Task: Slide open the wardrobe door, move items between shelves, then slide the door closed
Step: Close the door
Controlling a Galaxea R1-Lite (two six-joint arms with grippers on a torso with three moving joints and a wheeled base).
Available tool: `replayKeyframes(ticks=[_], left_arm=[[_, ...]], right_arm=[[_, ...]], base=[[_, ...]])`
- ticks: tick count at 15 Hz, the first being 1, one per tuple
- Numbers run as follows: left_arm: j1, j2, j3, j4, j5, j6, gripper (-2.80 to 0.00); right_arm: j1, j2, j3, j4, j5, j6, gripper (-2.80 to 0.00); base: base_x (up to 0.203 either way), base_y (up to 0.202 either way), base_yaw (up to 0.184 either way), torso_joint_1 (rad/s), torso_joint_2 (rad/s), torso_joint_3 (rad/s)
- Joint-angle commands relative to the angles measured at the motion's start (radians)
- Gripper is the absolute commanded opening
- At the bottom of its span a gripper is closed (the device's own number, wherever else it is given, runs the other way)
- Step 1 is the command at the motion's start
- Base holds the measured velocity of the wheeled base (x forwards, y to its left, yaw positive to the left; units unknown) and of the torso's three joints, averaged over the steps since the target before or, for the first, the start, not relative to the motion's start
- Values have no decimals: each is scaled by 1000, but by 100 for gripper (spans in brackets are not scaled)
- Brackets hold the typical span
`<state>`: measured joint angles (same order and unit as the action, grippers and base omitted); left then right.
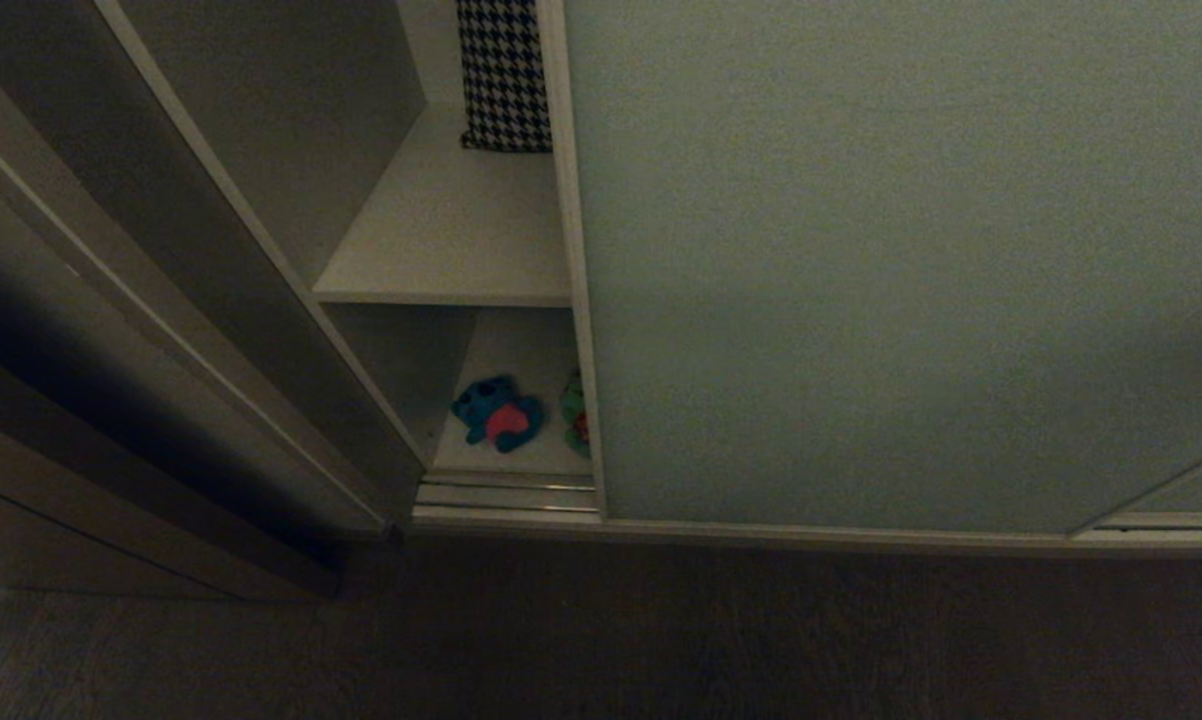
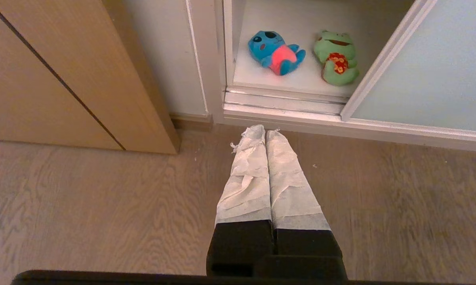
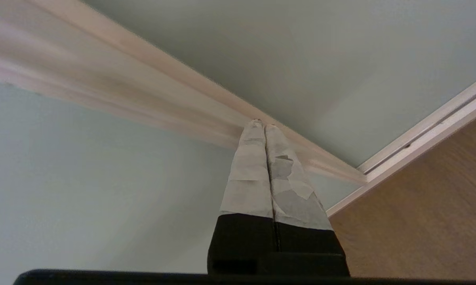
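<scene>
The sliding wardrobe door (image 1: 891, 260), a pale grey-green panel, stands partly open and leaves a narrow gap at its left. On the lower shelf (image 1: 509, 455) lie a blue plush toy (image 1: 499, 412) and a green frog (image 1: 574, 412) half hidden by the door edge. Both show fully in the left wrist view, the blue toy (image 2: 275, 53) beside the frog (image 2: 336, 59). My left gripper (image 2: 265, 130) is shut and empty over the floor in front of the gap. My right gripper (image 3: 262, 123) is shut and empty, its tips at the door's cream frame strip (image 3: 151, 79). Neither arm shows in the head view.
A black-and-white houndstooth cloth (image 1: 504, 75) rests at the back of the upper shelf (image 1: 451, 240). Silver floor rails (image 1: 506, 497) run under the door. A brown wooden panel (image 2: 63, 71) stands left of the wardrobe. Wood floor (image 1: 661, 630) lies in front.
</scene>
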<state>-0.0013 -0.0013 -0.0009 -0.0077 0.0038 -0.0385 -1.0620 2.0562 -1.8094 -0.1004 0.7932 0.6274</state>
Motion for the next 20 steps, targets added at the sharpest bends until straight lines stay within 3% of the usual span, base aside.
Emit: replayKeyframes(ticks=[1,9,14,20], left_arm=[[0,1,0,-1,1,0,-280],[0,1,1,0,1,0,-280],[0,1,0,0,1,0,-280],[0,1,-1,0,1,0,-280]], right_arm=[[15,-1,4,-2,4,3,-280],[43,-28,42,-17,4,5,-280],[14,-109,135,-27,10,5,-280],[-29,-119,230,-201,14,6,-280]], base=[[0,0,0,0,0,0],[0,0,0,0,0,0],[0,0,0,0,0,0],[0,0,0,0,0,0]])
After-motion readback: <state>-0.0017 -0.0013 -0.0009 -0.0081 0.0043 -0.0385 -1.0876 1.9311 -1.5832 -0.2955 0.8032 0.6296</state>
